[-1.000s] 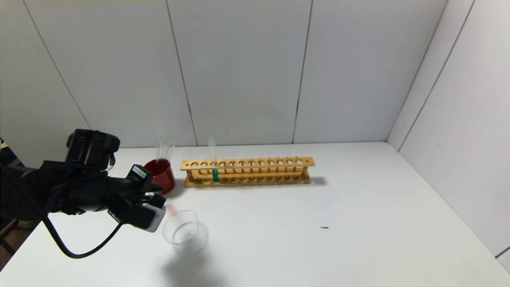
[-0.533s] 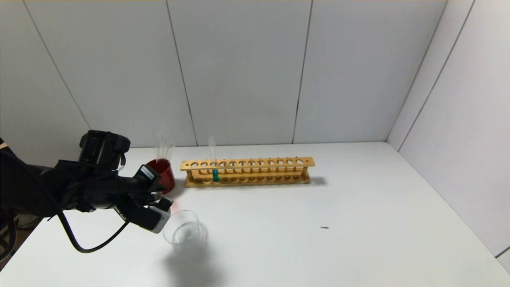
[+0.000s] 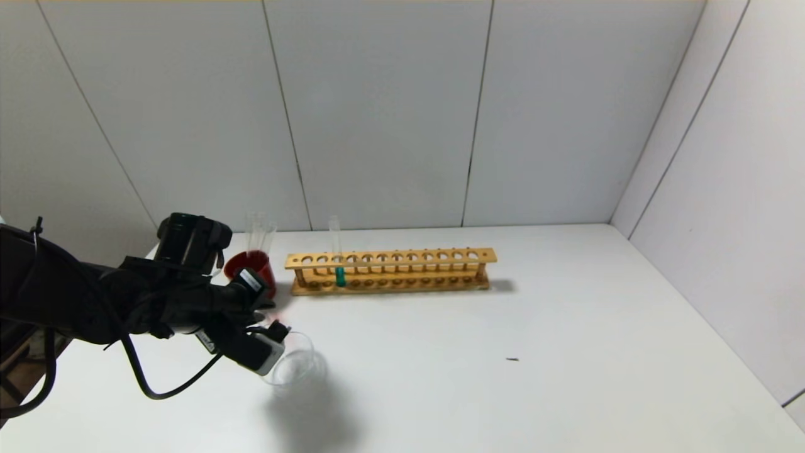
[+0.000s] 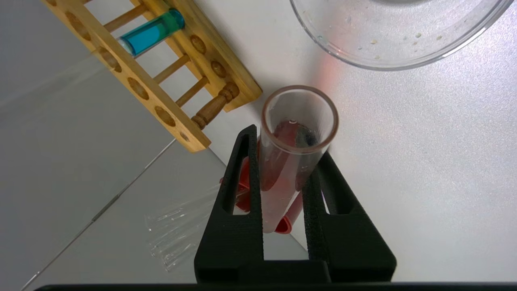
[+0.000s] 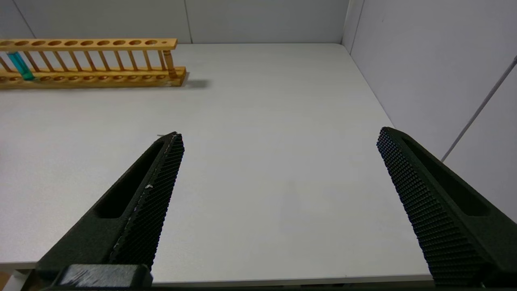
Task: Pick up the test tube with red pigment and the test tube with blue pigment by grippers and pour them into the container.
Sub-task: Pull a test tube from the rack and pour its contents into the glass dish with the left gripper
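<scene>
My left gripper is shut on the test tube with red pigment and holds it tilted. The tube's open mouth points toward the container, a low clear glass dish, and sits just outside its near rim. The red liquid lies along the tube's wall. The test tube with blue pigment stands in the wooden rack; it also shows in the left wrist view and the right wrist view. My right gripper is open and empty above the table's front right, out of the head view.
A dark red cup with colourless clear tubes stands left of the rack, just behind my left gripper. A small dark speck lies on the white table. White walls close in the back and right.
My left arm has moved slightly right and down, lowering the gripper and the red tube a little beside the container's rim. The rack, cup and container have not moved.
</scene>
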`<state>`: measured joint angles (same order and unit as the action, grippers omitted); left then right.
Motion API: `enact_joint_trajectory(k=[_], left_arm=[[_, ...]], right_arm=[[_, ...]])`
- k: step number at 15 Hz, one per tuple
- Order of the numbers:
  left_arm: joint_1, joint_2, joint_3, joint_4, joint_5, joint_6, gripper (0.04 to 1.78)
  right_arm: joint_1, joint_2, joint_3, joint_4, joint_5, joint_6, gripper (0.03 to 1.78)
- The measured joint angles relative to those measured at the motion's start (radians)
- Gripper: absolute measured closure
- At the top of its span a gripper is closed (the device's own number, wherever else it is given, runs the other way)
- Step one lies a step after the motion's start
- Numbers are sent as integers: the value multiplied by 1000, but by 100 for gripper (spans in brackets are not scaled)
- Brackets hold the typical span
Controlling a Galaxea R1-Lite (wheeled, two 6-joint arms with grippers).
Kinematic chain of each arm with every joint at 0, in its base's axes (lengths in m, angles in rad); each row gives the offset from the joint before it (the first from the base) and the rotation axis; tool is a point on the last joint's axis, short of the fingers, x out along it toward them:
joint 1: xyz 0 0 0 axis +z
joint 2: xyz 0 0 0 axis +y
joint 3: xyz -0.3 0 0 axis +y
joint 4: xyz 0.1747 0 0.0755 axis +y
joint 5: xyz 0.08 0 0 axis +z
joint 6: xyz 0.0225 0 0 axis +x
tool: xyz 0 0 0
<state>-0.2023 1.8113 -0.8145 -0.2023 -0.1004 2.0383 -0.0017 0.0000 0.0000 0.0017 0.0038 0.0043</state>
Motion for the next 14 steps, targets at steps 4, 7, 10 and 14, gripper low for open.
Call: enact_joint_trajectory(k=[4, 7, 10, 14], left_arm=[[-3, 15, 0, -5, 39, 55, 149], [-15, 29, 5, -37, 61, 65, 149], [-36, 43, 9, -43, 78, 66, 149], [-42, 45, 21, -42, 79, 89, 149]], right_arm=[[0, 0, 0, 0, 0, 0, 6], [0, 0, 0, 0, 0, 0, 6], [0, 0, 0, 0, 0, 0, 6], [0, 0, 0, 0, 0, 0, 6]])
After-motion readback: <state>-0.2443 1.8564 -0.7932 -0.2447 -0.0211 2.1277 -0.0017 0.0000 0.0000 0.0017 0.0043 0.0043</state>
